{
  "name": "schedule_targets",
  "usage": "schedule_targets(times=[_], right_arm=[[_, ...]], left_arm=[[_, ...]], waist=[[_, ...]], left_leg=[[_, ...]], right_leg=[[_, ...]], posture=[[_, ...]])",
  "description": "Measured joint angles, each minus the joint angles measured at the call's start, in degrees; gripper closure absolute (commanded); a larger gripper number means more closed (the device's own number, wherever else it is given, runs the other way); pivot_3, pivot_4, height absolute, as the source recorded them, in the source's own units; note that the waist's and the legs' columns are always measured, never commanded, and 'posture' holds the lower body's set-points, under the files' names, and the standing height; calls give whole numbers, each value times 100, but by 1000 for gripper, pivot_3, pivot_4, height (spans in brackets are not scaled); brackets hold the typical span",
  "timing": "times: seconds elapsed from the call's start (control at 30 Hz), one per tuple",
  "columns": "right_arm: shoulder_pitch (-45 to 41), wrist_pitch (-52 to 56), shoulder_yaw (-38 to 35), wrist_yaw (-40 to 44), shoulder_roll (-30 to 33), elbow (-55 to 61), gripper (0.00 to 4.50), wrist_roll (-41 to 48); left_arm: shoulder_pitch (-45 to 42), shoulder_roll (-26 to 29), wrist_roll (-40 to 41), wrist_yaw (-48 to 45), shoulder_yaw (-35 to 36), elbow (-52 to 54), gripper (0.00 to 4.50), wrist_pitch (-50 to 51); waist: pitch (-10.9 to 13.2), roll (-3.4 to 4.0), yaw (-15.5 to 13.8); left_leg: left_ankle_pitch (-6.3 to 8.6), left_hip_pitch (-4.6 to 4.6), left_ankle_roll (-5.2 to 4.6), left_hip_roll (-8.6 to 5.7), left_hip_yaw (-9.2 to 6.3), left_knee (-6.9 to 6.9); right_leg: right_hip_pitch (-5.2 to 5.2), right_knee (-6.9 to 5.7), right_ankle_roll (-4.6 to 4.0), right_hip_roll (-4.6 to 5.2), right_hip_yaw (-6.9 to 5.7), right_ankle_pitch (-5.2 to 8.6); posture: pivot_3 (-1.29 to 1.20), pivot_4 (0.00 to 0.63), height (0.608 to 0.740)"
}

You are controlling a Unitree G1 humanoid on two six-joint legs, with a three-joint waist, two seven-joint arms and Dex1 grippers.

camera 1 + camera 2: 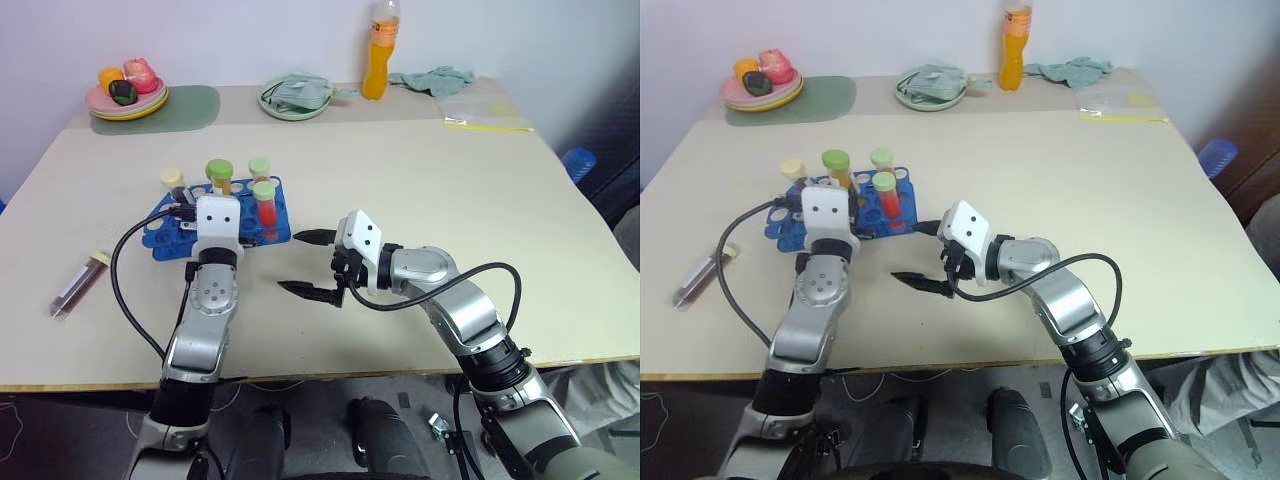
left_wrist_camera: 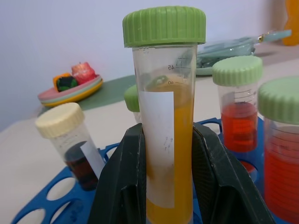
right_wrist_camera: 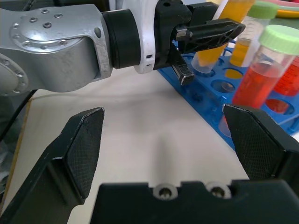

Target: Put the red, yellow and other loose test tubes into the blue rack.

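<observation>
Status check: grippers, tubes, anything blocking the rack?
Left gripper shut on yellow tube at blue rack. Right gripper open, empty. Dark tube loose on table. Nothing blocking.

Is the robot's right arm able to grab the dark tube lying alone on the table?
Probably not easily. The dark tube lies far to the left, past the left arm and blue rack. The open right end effector would need to cross them.

Right gripper is spread wide over bare table; a yellow tube is clamped by the left gripper at the blue rack.
</observation>
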State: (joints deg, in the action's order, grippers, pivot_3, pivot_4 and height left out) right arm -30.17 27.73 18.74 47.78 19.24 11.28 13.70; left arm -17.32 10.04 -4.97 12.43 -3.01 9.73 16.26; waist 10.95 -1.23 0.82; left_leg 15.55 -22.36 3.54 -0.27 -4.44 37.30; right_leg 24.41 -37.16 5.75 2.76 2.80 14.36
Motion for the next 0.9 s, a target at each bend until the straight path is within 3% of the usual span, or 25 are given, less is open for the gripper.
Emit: schedule_targets(times=[0.4, 0.9], right_arm=[[1, 54, -5, -24, 9, 37, 0, 15], [1, 55, -6, -28, 5, 45, 0, 16]], left_arm=[[-17, -398, 70, -257, 348, -175, 3724, -289], [109, -474, 0, -375, 459, -1462, 3724, -2230]], waist=[[0, 0, -4], [-3, 3, -19]], left_leg=[[0, 0, 0, 0, 0, 2], [0, 2, 0, -1, 0, 3]], right_leg=[[0, -2, 0, 0, 0, 0], [-3, -2, 0, 1, -1, 0]], posture=[[0, 150, 740], [0, 150, 740]])
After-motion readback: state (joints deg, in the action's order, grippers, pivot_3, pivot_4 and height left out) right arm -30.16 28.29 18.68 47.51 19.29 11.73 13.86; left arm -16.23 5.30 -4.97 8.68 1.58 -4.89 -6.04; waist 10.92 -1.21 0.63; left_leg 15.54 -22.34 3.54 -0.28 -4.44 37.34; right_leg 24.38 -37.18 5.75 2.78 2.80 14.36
